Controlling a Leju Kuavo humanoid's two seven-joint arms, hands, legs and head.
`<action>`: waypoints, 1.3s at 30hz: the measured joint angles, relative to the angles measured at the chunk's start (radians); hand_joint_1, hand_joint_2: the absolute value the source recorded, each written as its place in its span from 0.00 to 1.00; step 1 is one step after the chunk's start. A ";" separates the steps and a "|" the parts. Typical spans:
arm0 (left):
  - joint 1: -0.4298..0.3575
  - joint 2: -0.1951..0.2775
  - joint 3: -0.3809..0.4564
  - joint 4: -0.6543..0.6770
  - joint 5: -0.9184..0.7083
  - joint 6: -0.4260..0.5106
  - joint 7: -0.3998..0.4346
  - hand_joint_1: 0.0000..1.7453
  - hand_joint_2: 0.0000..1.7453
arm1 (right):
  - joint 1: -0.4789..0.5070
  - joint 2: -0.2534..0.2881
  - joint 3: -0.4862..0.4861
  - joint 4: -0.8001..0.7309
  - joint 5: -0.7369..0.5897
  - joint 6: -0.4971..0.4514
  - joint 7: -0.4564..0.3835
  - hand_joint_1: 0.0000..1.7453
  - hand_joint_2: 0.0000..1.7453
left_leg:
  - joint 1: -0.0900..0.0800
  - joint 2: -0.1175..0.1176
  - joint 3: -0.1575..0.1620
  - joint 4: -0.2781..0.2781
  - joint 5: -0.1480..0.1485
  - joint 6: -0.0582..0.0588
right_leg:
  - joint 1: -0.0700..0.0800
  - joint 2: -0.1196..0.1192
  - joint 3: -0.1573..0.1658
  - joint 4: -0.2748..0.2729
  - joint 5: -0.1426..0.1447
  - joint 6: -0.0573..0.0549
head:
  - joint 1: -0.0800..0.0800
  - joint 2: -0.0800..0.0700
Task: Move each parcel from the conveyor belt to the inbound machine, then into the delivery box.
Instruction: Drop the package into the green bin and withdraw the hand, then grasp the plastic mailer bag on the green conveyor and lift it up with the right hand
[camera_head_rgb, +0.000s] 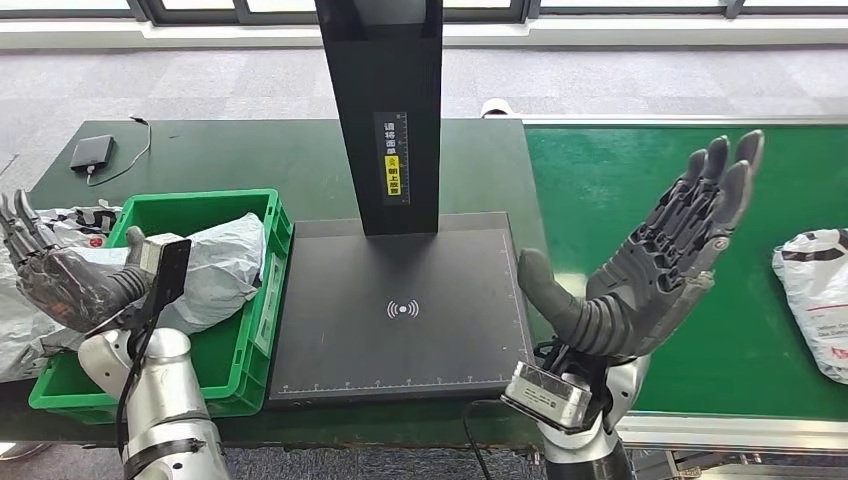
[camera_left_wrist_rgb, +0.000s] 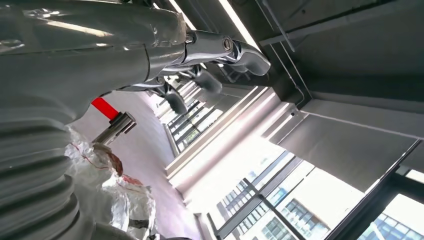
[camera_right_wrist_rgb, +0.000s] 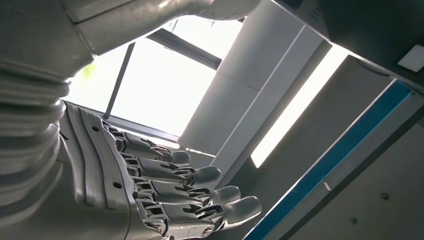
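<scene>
Here the parcel (camera_head_rgb: 815, 300) on the belt (camera_head_rgb: 640, 170) is cut off at the right edge. The right hand (camera_head_rgb: 650, 265) is wide, holding nothing. The left hand (camera_head_rgb: 60, 280), also empty and spread, partly hides a bagged parcel in the green box (camera_head_rgb: 255, 300).

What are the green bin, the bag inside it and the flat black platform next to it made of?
The green bin looks like rigid moulded plastic, with a thick rim and a slight sheen. The bag in it seems thin grey plastic film: it is crumpled and glossy. The black platform has a smooth matte top, probably plastic or coated metal; which one is unclear.
</scene>
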 joint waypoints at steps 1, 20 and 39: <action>0.008 0.000 -0.009 -0.015 0.018 0.000 -0.012 0.00 1.00 | 0.000 0.000 0.000 0.002 0.000 0.000 0.000 0.00 1.00 | 0.000 0.000 0.000 0.000 0.000 0.000 | 0.000 0.000 0.000 0.000 0.000 0.000 | 0.000 0.000; 0.131 -0.005 -0.264 -0.260 0.323 0.000 -0.087 0.00 0.00 | -0.003 0.000 -0.002 0.026 0.000 0.000 0.000 0.00 1.00 | 0.000 -0.001 0.000 0.000 0.000 0.000 | 0.000 -0.001 0.000 0.000 0.000 0.000 | 0.000 0.000; 0.192 0.012 -0.424 -0.340 0.768 -0.169 -0.088 0.00 1.00 | -0.005 0.000 -0.008 0.053 -0.014 0.006 0.009 0.00 1.00 | 0.000 -0.001 0.000 0.000 0.000 0.000 | 0.000 -0.001 0.001 0.000 0.000 0.000 | 0.000 0.000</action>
